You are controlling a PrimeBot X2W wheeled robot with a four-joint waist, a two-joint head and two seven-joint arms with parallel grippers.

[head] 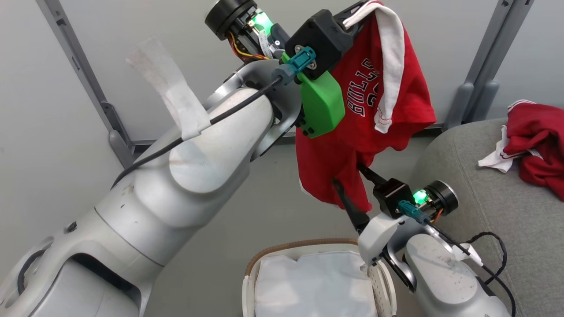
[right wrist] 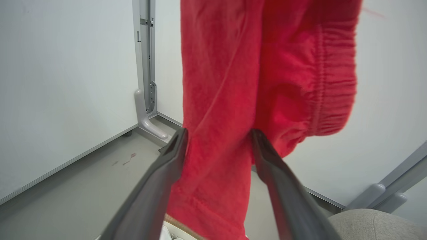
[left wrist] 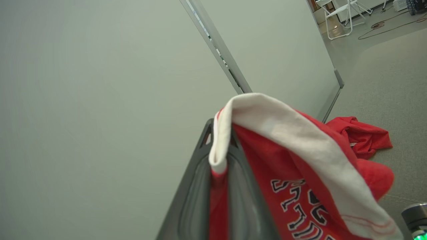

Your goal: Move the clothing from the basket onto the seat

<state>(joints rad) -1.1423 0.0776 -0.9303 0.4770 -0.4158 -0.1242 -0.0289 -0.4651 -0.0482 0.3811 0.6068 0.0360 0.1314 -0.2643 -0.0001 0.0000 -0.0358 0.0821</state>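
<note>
Red jersey (head: 374,110) hangs lengthwise above the basket (head: 273,253), white trim pinched in the closed left gripper (left wrist: 218,133). Nearer the basket, the right gripper (right wrist: 218,133) straddles its lower end, jaws wide apart, gripping nothing.

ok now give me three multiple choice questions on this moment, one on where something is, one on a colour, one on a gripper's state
1. Where does the other red garment lie?
A on a shelf
B on the grey couch
C on a chair

2. What colour is the trim draped over the top of the BULLS garment?
A black
B white
C yellow

3. How is the right gripper?
A shut, tips touching
B clamped on a hanger
C open, fingers either side of the hanging cloth

Answers:
1 B: it lies crumpled on the grey upholstery.
2 B: a white band folds over where the left gripper pinches the garment.
3 C: the two fingers stand apart with red cloth between them.
</note>
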